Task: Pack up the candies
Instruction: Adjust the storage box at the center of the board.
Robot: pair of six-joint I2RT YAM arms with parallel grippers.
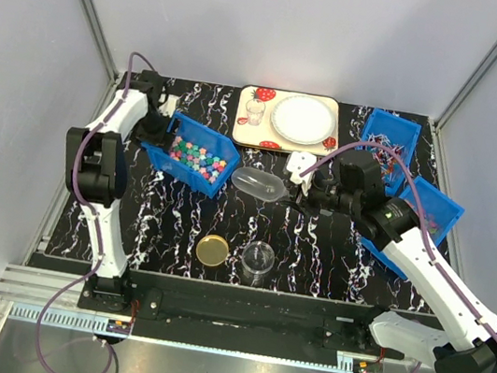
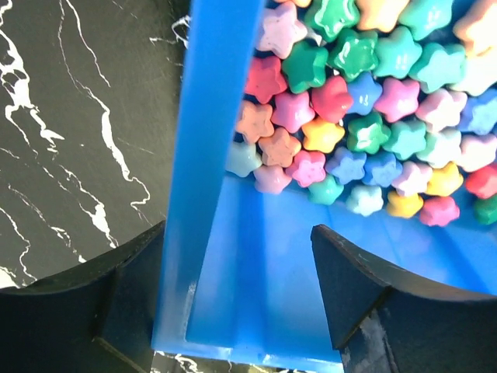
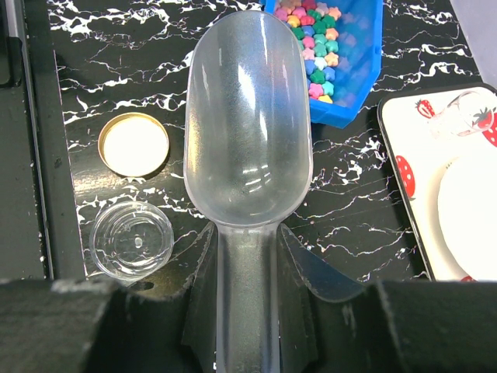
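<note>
The left arm (image 1: pixel 101 159) rises from its base at the near edge of the surface, bends at a black elbow and sends its white forearm toward the far left corner, wrist turned downward. The left jaws stand apart, one dark finger (image 2: pixel 78 311) on each side of an upright wall of the blue plastic bin (image 2: pixel 202 194). The right arm (image 1: pixel 433 273) stretches from its base diagonally inward, its black wrist pointing left. The right jaws are closed on the handle of a clear plastic scoop (image 3: pixel 248 132), a finger (image 3: pixel 200 295) against each side, the bowl held out ahead.
</note>
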